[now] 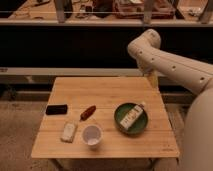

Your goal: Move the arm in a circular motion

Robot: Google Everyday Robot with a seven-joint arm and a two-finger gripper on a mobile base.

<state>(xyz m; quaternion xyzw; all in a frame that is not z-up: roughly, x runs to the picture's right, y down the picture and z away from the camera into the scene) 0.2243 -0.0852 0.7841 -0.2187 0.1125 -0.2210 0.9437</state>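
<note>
The arm (172,62) reaches in from the right, its rounded elbow high against the dark wall, and the gripper (152,79) hangs off it over the far right corner of the wooden table (105,145); I cannot tell from here how it is set. To sweep a good circle I would keep that tip at one steady height, well above everything, and let the joints roll smoothly without dipping. Below and toward me from the gripper sits a green plate (120,121) with a small bottle (133,115) lying across it. Farther left lie a reddish snack (88,112), a white cup (92,135), a pale wrapped bar (68,132) and a black phone (56,109). Behind the gripper runs a dark wall under a cluttered shelf (100,20).
</note>
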